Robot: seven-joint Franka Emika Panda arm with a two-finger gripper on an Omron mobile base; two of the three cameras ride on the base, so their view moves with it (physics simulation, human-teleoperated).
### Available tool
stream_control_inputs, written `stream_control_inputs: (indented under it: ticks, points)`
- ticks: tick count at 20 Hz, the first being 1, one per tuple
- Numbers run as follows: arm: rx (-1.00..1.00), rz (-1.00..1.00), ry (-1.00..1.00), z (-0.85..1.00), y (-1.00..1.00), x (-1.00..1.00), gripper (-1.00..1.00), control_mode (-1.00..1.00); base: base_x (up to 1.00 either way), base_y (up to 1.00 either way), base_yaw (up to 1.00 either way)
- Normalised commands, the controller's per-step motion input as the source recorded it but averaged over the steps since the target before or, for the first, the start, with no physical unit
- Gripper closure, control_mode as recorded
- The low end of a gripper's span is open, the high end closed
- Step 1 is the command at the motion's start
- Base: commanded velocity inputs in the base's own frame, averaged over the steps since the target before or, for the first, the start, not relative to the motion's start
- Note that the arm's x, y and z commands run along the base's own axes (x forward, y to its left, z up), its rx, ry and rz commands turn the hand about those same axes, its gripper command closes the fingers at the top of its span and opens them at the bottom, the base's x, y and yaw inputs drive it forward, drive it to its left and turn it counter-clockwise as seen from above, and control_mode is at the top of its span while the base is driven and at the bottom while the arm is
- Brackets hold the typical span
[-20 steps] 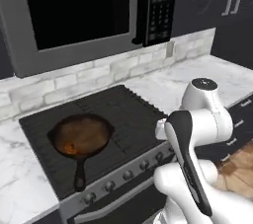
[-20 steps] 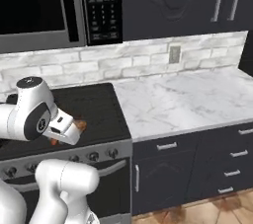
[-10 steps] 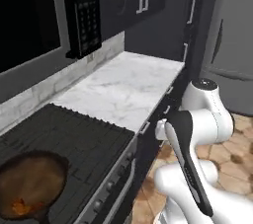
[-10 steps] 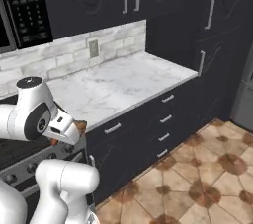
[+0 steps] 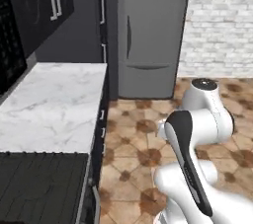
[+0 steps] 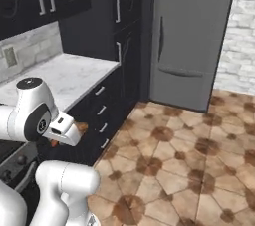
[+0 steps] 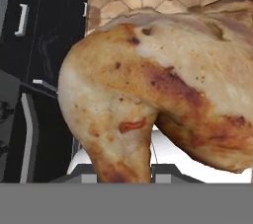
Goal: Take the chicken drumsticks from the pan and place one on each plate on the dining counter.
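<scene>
One golden-brown chicken drumstick (image 7: 148, 85) sits very close to the hand camera, with my gripper shut on it at its lower end. From the right base view the gripper (image 6: 75, 131) is held in front of the arm at about drawer height, and a small orange-brown bit of the drumstick (image 6: 82, 127) sticks out of it. In the left base view my own arm (image 5: 190, 134) hides the hand. The pan, the plates and the dining counter are out of view.
A white marble kitchen counter (image 5: 49, 104) runs along the left over dark drawers (image 6: 107, 115), with the black stove top (image 5: 39, 183) at its near end. A tall grey fridge (image 6: 191, 41) stands ahead. Brown tiled floor (image 6: 174, 160) spreads to the right.
The whole picture has swung round with the base: the pan has slid out to the left, stove and microwave partly so, while fridge and tiled floor have come in. The gripper keeps hold of the drumstick.
</scene>
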Motion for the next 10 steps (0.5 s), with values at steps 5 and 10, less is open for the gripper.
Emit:
stream_control_inputs:
  ticks: [5,10]
  points:
    - [0.0,0.0,0.0,0.0,0.0,0.0,1.0,1.0,0.07,-0.43,-0.69]
    - [0.0,0.0,0.0,0.0,0.0,0.0,1.0,1.0,0.25,-0.43,-0.69]
